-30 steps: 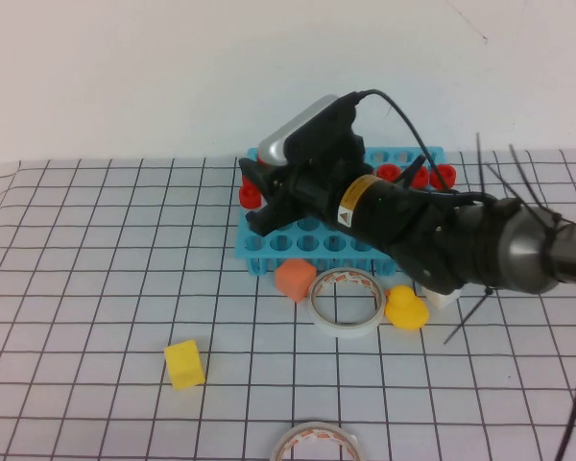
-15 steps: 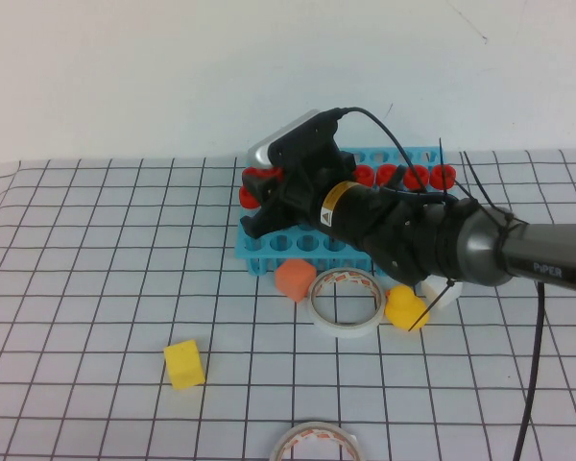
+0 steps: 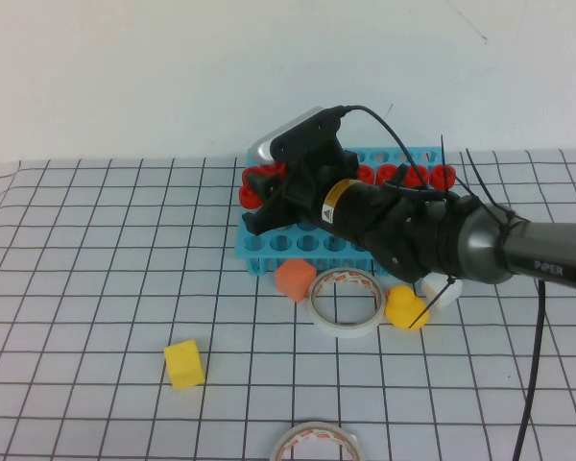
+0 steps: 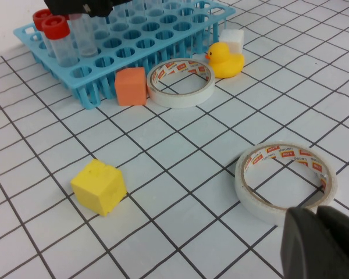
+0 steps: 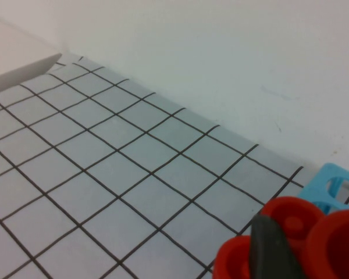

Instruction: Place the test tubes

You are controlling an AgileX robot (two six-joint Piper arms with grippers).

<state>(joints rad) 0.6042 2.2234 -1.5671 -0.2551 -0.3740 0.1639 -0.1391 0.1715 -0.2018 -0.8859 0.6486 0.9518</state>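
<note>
The gridded table [image 3: 77, 288] carries a blue rack [image 3: 259, 257], orange cube [image 3: 295, 279], yellow cube [image 3: 184, 364], duck [image 3: 405, 309] and two tape rolls [image 3: 346, 329] [image 3: 317, 428].

R arm [image 3: 432, 240]: black/dk grey, rounded links, yellow label [image 3: 338, 200], white "PIPER" txt, silver cam [image 3: 286, 137], black cable [image 3: 394, 123]. L gripper [image 4: 318, 224]: dk grey.

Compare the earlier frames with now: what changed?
The right gripper, holding a test tube, lowered and shifted slightly left over the blue rack, then settled. The left gripper stayed shut near the front tape roll; everything else is unmoved.
</note>
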